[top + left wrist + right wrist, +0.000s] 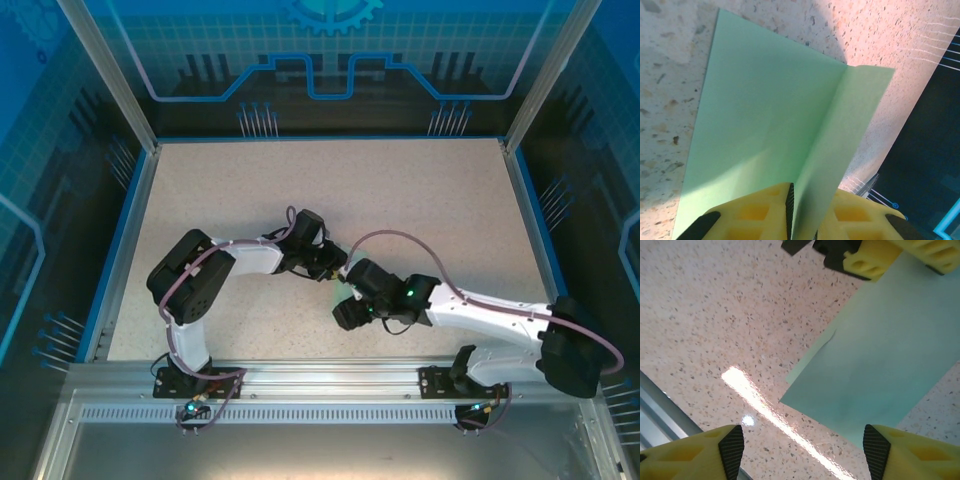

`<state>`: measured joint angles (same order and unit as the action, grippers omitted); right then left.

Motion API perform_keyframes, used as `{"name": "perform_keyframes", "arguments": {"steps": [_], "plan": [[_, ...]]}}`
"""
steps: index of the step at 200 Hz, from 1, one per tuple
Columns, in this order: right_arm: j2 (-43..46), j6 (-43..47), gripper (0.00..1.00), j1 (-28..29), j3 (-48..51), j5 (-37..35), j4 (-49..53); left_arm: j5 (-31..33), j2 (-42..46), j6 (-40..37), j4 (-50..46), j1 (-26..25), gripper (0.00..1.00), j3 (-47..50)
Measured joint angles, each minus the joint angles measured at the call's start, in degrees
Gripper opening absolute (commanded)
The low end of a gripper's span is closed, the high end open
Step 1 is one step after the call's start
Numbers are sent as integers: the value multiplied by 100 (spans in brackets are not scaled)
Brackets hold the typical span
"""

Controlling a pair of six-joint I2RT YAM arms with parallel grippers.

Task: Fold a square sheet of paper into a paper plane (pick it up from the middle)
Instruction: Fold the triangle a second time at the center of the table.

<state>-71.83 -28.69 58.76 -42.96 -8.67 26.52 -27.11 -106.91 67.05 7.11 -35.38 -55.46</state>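
- My left gripper [802, 210] is pressed together on the square sheet of paper [760, 115], pinching it where a crease runs away from the yellow fingers [757, 215].
- My right gripper [804, 445] is spread wide just beside the sheet's edge, touching nothing.
- The sheet sits mid-table [400, 190], slightly toward the near side, between the two wrists.
- I cannot tell how much of it lies flat.

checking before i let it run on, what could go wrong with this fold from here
1. The left pincer pinches the green paper sheet at a raised crease; pulling could tear or crumple it.
2. The right pincer hangs open over the sheet's edge; pressing down there might skew the fold.
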Motion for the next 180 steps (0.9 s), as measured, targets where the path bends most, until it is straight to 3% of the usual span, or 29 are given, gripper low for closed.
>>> {"name": "perform_keyframes", "arguments": {"steps": [74, 116, 142, 180], "plan": [[-1576, -50, 71, 667, -1150, -1294, 507, 0, 0, 0, -133, 0, 22, -2], [-1856, -205, 64, 772, -1307, -1663, 863, 0, 2, -2, -188, 0, 23, -46], [-2070, -313, 47, 839, -1379, -1825, 1088, 0, 4, -2, -219, 0, 23, -70], [-2131, -396, 45, 920, -1445, -1985, 1290, 0, 4, -7, -258, 0, 23, -74]]}}
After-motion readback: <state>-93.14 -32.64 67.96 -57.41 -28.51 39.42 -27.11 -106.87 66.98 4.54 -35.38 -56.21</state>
